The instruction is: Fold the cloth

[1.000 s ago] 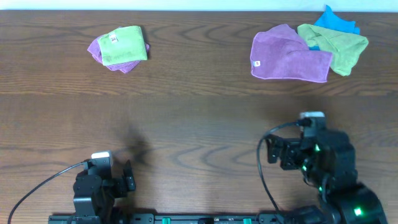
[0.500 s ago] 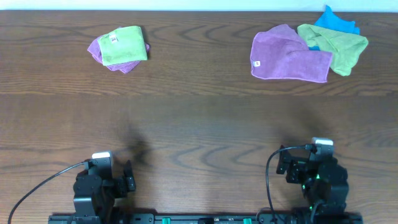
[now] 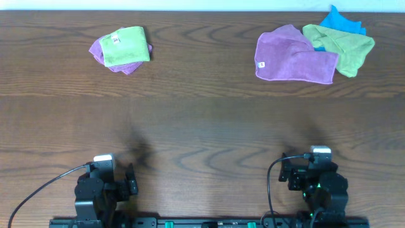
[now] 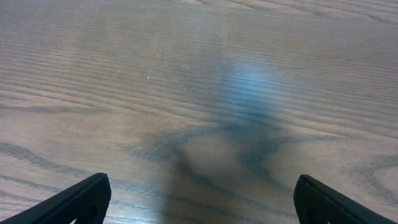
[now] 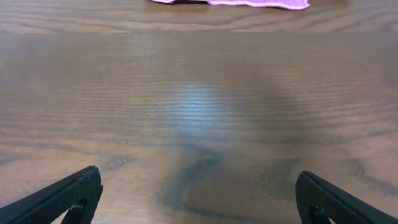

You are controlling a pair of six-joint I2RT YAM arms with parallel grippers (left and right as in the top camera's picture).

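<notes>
The lime-green cloth (image 3: 126,45) with a small white tag lies folded into a square at the far left of the table, on top of a folded purple cloth (image 3: 99,50). My left gripper (image 3: 130,180) is open and empty near the front edge, far from the cloth; its wrist view (image 4: 199,199) shows only bare wood. My right gripper (image 3: 288,175) is open and empty at the front right; its wrist view (image 5: 199,196) shows bare wood between its fingers.
A spread purple cloth (image 3: 294,56) lies at the far right, its edge also showing in the right wrist view (image 5: 230,2). A paler green cloth (image 3: 342,44) and a blue cloth (image 3: 342,22) lie beside it. The wooden table (image 3: 202,120) stretches between.
My right arm has drawn back toward the front edge and lowered. The left arm and all the cloths have not moved.
</notes>
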